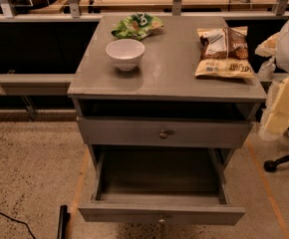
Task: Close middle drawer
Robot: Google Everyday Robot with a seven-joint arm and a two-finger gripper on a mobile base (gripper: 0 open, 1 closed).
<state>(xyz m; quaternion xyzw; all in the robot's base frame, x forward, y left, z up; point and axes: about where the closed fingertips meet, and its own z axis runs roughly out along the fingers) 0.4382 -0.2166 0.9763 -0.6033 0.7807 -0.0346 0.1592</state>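
The middle drawer (159, 214) stands pulled far out, its deep box open to view and its small round knob (161, 219) near the bottom edge. Above it another drawer front (134, 132) (with a knob of its own) sits just under the tabletop (174, 78), which carries a white bowl (125, 53), a green bag (137, 26) and a brown snack bag (223, 51). The claw (283, 106) hangs at the right edge, beside the tabletop's corner and apart from the drawer; whether it is parted or together I cannot tell.
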